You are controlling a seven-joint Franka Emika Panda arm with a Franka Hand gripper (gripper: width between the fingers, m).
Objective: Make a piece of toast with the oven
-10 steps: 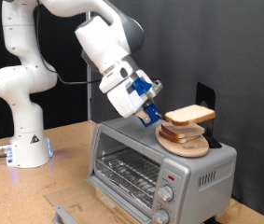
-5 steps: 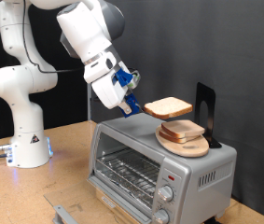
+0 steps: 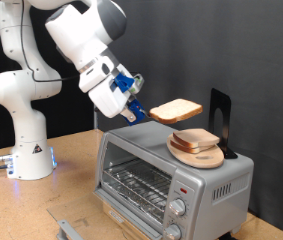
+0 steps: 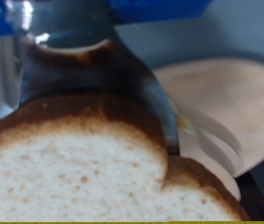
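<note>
My gripper (image 3: 139, 110) is shut on a metal tool that carries the piece of toast (image 3: 177, 111), a pale beige slice with a tan crust, and holds it flat in the air above the oven (image 3: 171, 175). The oven is a silver box with its door open, its wire rack (image 3: 141, 183) showing, and two knobs (image 3: 179, 209) at its right. In the wrist view the toast (image 4: 76, 177) fills much of the frame below the tool's shiny metal. Two more slices lie on a round light-wood board (image 3: 198, 156) on the oven's top.
A black upright stand (image 3: 220, 115) sits on the oven's top behind the board. The robot's white base (image 3: 26, 140) stands at the exterior view's left on the wooden table (image 3: 41, 205). The open door's edge (image 3: 76, 225) juts out at the bottom.
The gripper has lifted the toast off the stack on the board and carried it up and towards the exterior view's left. Two slices stay on the board.
</note>
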